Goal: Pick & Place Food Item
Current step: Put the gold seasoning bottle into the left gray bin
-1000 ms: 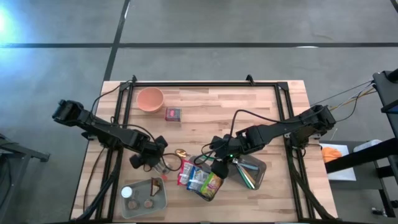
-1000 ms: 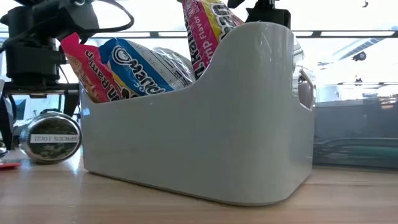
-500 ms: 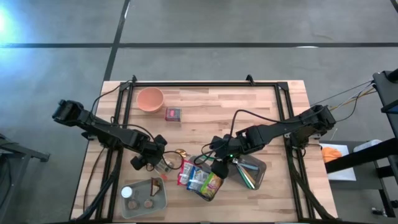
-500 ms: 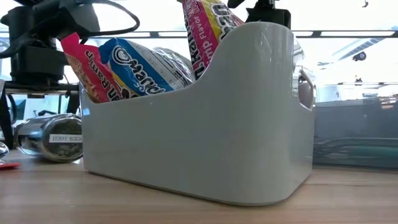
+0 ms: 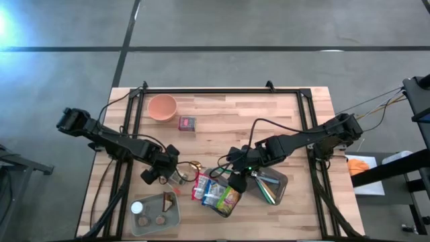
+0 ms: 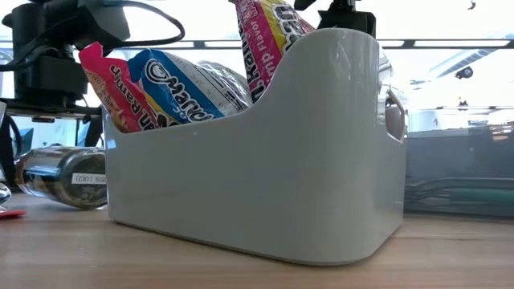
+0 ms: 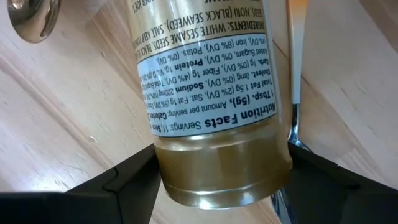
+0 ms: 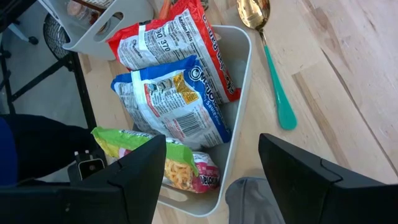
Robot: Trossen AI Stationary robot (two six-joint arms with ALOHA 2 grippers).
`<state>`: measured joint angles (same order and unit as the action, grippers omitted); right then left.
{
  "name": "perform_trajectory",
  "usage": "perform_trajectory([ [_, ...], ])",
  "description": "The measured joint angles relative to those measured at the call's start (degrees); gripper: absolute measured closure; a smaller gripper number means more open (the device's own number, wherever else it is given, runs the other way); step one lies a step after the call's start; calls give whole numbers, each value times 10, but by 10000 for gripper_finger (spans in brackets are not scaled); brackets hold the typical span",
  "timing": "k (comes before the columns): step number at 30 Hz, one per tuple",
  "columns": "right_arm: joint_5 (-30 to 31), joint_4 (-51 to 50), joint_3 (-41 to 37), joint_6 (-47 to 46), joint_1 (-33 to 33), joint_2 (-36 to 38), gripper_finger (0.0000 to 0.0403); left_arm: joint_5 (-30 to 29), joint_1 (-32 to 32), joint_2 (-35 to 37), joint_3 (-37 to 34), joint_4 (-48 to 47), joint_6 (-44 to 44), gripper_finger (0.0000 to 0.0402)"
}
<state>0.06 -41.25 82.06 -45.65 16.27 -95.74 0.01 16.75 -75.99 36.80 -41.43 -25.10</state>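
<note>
Left jaws (image 7: 217, 180) stood open astride jar (image 7: 211, 93) lying on worktop (image 5: 235, 114); right jaws (image 8: 211, 168) open over bin (image 8: 239, 93) of noodle packs (image 8: 174, 99).

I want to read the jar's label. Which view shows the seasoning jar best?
The left wrist view: the seasoning jar fills it, label readable. The low view shows it lying sideways behind the bin; the high view, barely; the right wrist view, not.

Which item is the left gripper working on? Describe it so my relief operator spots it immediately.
Start at the white plastic bin of ramen packets near the table's front edge. Just left of it, under the left gripper, a glass seasoning jar lies on its side. Unlike the packets, it is cylindrical, with a nutrition label.
</note>
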Motion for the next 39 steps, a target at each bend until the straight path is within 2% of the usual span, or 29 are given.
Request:
perform_trajectory([
  [7, 0, 0, 0, -3, 0, 0, 147, 1, 0, 0, 0, -2, -1, 122],
  [9, 0, 0, 0, -3, 0, 0, 147, 9, 0, 0, 0, -5, 0, 135],
  [13, 0, 0, 0, -3, 0, 0, 147, 32, 0, 0, 4, -12, 23, 136],
  [19, 0, 0, 0, 8, 0, 0, 147, 68, -17, 1, 35, -35, 66, 135],
  [27, 2, 0, 7, 34, 2, 0, 147, 105, -56, 1, 94, -103, 76, 135],
  [31, 39, -4, 32, 83, 8, 0, 147, 113, -84, 1, 137, -148, 76, 135],
  [34, 87, -23, 63, 142, 16, 0, 147, 121, -109, 1, 177, -176, 85, 127],
  [39, 191, -87, 127, 272, 38, 0, 147, 189, -161, 1, 259, -225, 96, 123],
])
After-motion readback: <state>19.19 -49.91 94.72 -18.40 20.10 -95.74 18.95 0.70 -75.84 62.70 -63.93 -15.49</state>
